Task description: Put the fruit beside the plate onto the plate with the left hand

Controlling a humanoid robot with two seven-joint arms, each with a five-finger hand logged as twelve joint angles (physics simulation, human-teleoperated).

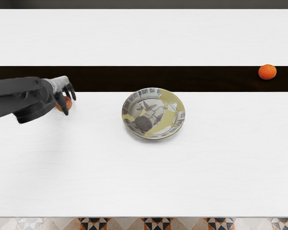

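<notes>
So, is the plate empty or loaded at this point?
Empty: the plate shows only its painted pattern. The left hand closes around one orange fruit off to its left; a second fruit lies far right.

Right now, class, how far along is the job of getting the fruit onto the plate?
Done: the left hand is at the fruit left of the plate. In hand: its fingers curl around that fruit, which is apart from the plate. Left: carrying it over and setting it down on the plate, which holds no fruit.
</notes>
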